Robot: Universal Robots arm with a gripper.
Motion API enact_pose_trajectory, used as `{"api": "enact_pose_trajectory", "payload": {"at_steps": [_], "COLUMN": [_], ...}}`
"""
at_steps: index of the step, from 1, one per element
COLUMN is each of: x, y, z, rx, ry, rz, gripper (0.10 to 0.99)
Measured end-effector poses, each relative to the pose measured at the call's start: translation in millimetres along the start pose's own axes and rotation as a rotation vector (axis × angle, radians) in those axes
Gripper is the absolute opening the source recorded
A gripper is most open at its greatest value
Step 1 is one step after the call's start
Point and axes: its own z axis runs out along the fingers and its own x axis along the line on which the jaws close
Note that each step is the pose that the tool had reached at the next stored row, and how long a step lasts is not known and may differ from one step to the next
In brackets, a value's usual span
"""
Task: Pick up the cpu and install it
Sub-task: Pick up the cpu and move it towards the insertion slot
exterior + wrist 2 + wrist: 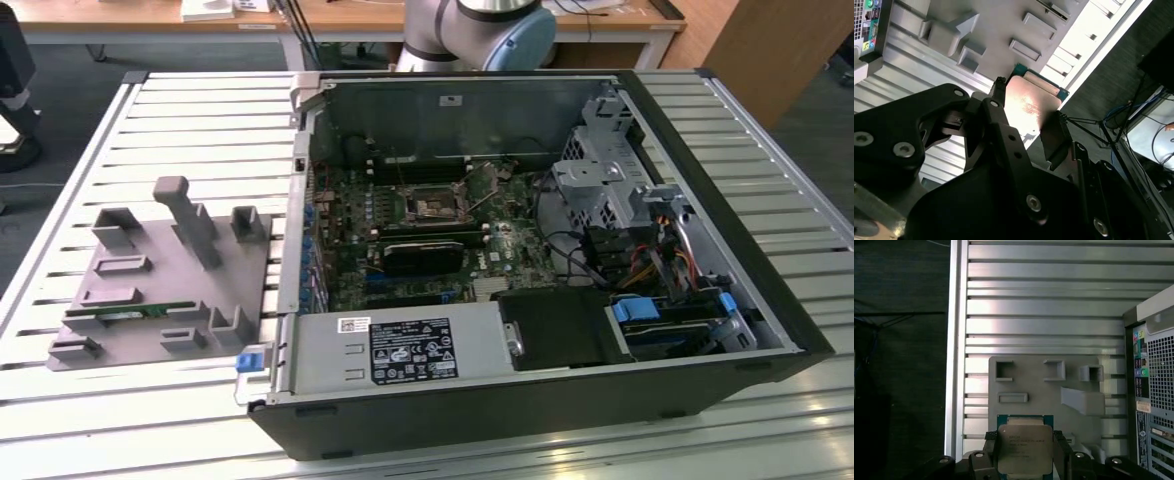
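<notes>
The gripper [1030, 100] has the cpu [1036, 112] pinched edge to edge between its two black fingers [1004, 130], silver top facing the camera. Beyond the fingertips, the grey fixture [999, 30] lies on the slatted table [909, 85].

The cpu [1023, 442] has a dull silver top and a green rim. The gripper [1024, 454] holding it is black. The plastic fixture [147, 290] is plain grey, and the thin memory stick [127, 311] on it is green. The table [200, 110] is shiny silver with long stripes. The computer case [534, 430] is black outside, its motherboard [387, 200] is green, and a clip [251, 361] is blue.
</notes>
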Motion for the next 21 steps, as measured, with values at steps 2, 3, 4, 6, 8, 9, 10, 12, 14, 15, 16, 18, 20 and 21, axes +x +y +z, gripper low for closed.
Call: {"api": "enact_pose_trajectory", "payload": {"at_steps": [2,3,4,6,8,9,10,12,14,15,16,18,20,21], "x": [-3.7,-5.4,-7.1,-10.9,-13.7,-15.0,-16.3,-18.9,-21.5,-22.8,-24.2,-26.7,-29.1,-30.2], "y": [0.0,0.1,0.1,0.1,0.2,0.2,0.2,0.2,0.3,0.3,0.3,0.3,0.4,0.4], "z": [0.0,0.0,0.1,0.1,0.1,0.1,0.1,0.1,0.2,0.1,0.2,0.2,0.2,0.2], "rx": [0.000,0.000,0.000,0.000,0.000,0.000,0.000,0.000,0.000,0.000,0.000,0.000,0.000,0.000], "ry": [0.0000,0.0000,0.0000,0.0000,-0.0001,0.0000,0.0000,0.0000,0.0000,0.0001,0.0000,0.0001,0.0000,0.0000], "rz": [0.000,0.000,0.000,0.000,0.000,0.000,0.000,0.000,0.000,0.000,0.000,0.000,0.000,0.000], "gripper": [0.529,0.529,0.529,0.529,0.529,0.529,0.529,0.529,0.529,0.529,0.529,0.529,0.529,0.529]}}
